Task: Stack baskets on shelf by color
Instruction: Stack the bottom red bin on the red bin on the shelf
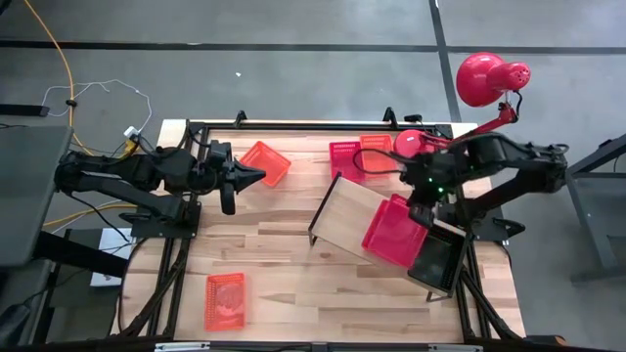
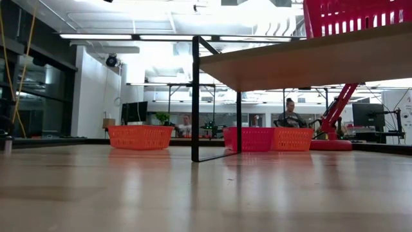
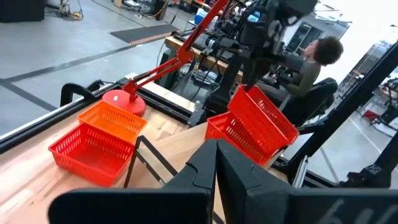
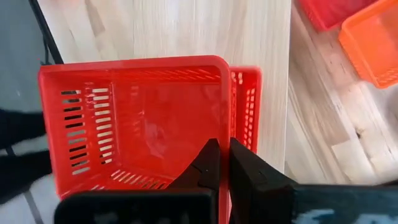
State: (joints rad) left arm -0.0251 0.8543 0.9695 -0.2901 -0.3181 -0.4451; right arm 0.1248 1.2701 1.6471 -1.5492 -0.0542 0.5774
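The right gripper (image 1: 423, 208) hangs over the shelf (image 1: 344, 210), a pale board raised on a thin black bracket (image 2: 195, 96) above the wooden surface (image 1: 274, 264), its fingers closed on the rim of a red basket (image 4: 134, 121); the right wrist view shows a second red basket (image 4: 247, 106) directly beneath it and slightly offset, so the held basket is judged to be on the way into a like-coloured stack. It is held tilted, its open side partly toward the left wrist camera, probably so that one edge can enter the lower basket first. A black basket (image 1: 435, 262) rests at the shelf's end toward the front edge. Not yet stacked are a red basket (image 1: 344, 158) and an orange basket (image 1: 376, 145) standing side by side and touching near the red lamp's base (image 3: 123, 101), an orange basket (image 1: 264, 162) just before the left gripper (image 1: 256, 176), whose fingers are closed on nothing while that arm waits, and an orange basket (image 1: 225, 298) alone near the front edge. A person (image 2: 291, 113) sits in the room beyond the surface
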